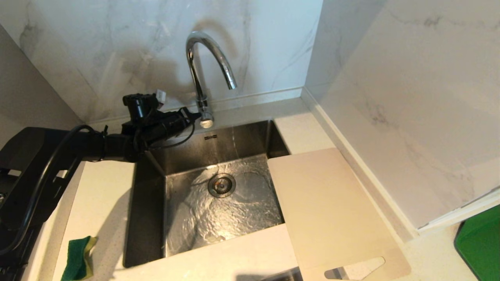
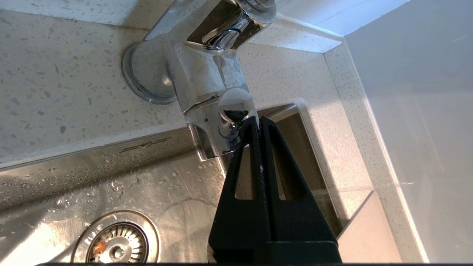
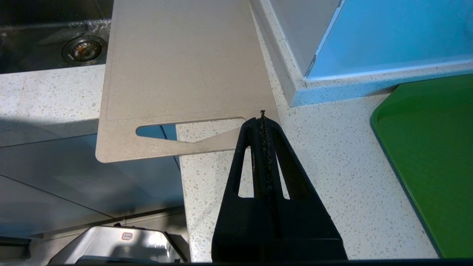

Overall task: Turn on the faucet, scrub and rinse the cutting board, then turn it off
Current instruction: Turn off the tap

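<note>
The sink (image 1: 148, 218) is the anchor here, a steel basin cut into the speckled countertop (image 1: 97, 195), so everything below is placed relative to it. Water is rippling all over its floor around the round drain (image 1: 221, 185), and a thin stream drops from the spout down into the basin.

Next biggest is the left arm (image 1: 58, 156), a black thing stretching in from the sink's left side, reaching over the back-left corner toward the tap. The cutting board (image 1: 332, 210) lies flat on the sink's right side, its long left edge hanging over the basin and the end with the handle hole poking out past the front of the counter. A green tray (image 1: 480, 246) is further right of the sink, well apart from it, only partly in view.

The faucet (image 1: 207, 66) stands at the sink's back rim, arched spout curving out over the basin. The left gripper (image 2: 259, 120) is pinched fully closed, holding nothing, with its tips right up against the knob-shaped end of the lever (image 2: 236, 107) at the faucet's base.

The right gripper (image 3: 263, 118) is closed too and empty, hanging over the counter right of the sink, just by the board's handle end.

Smallest: a green and yellow sponge (image 1: 80, 257) on the counter at the sink's front-left corner.
</note>
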`<state>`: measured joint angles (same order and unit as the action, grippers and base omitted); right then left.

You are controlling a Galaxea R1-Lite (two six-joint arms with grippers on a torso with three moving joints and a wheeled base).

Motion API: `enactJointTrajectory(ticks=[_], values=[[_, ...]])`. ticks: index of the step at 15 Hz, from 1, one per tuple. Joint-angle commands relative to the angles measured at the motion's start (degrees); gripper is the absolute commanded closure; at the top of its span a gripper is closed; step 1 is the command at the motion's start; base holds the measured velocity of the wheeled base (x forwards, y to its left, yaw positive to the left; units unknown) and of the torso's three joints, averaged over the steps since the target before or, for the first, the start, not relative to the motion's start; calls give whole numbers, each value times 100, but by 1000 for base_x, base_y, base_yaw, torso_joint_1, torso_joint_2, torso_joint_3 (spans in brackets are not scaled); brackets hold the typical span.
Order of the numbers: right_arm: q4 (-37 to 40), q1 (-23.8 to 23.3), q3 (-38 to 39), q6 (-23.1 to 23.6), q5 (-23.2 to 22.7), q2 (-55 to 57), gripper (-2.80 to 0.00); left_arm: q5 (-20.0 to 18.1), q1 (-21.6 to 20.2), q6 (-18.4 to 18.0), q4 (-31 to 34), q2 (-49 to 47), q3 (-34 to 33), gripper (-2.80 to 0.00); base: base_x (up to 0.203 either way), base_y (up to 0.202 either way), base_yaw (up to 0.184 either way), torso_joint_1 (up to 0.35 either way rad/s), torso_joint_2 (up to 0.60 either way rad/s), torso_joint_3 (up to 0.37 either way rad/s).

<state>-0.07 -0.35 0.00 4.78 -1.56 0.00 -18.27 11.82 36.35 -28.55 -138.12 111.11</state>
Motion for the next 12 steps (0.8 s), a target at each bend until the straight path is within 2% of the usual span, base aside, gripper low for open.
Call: enactJointTrajectory(ticks=[1, 7, 10, 12], values=[[-10, 0, 0, 5, -2, -9, 0, -1, -25, 21, -10, -13, 8, 0, 0, 0, 0, 0, 0, 0], [-5, -3, 0, 5, -2, -9, 0, 5, -31, 75, -7, 157, -39, 0, 0, 0, 0, 0, 0, 0], [-10, 0, 0, 5, -2, -9, 0, 58, -31, 47, 29, 770, -320, 0, 0, 0, 0, 0, 0, 0], [-5, 0, 4, 5, -2, -9, 0, 77, -31, -166, 37, 1375, -749, 0, 0, 0, 0, 0, 0, 0]])
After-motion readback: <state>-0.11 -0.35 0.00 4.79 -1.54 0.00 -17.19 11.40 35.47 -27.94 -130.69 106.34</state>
